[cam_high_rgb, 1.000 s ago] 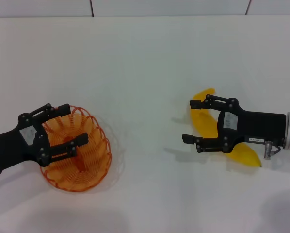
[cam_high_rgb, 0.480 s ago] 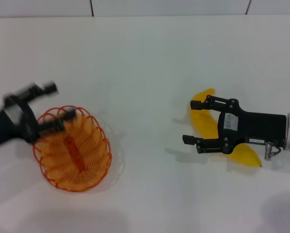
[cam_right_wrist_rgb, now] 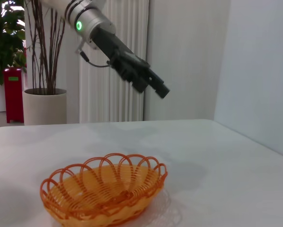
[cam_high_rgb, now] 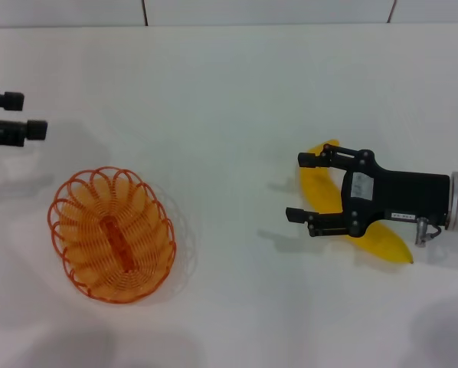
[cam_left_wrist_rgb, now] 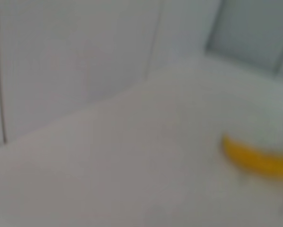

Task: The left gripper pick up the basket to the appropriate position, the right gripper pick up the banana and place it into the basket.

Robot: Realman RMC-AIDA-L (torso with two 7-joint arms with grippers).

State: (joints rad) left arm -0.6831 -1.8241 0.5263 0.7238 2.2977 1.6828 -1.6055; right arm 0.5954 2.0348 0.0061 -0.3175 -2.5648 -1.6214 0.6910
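The orange wire basket stands alone on the white table at the left; it also shows in the right wrist view. My left gripper is at the far left edge, behind the basket and clear of it, open and empty. In the right wrist view the left gripper hangs well above the table. My right gripper is open at the right, its two fingers astride the yellow banana, which lies on the table under it. The banana shows blurred in the left wrist view.
The white table runs back to a tiled wall. A white potted plant and a red object stand beyond the table's far side in the right wrist view.
My left gripper has let go of the basket and drawn back and up to the far left edge. The basket has not moved. The right gripper has barely moved.
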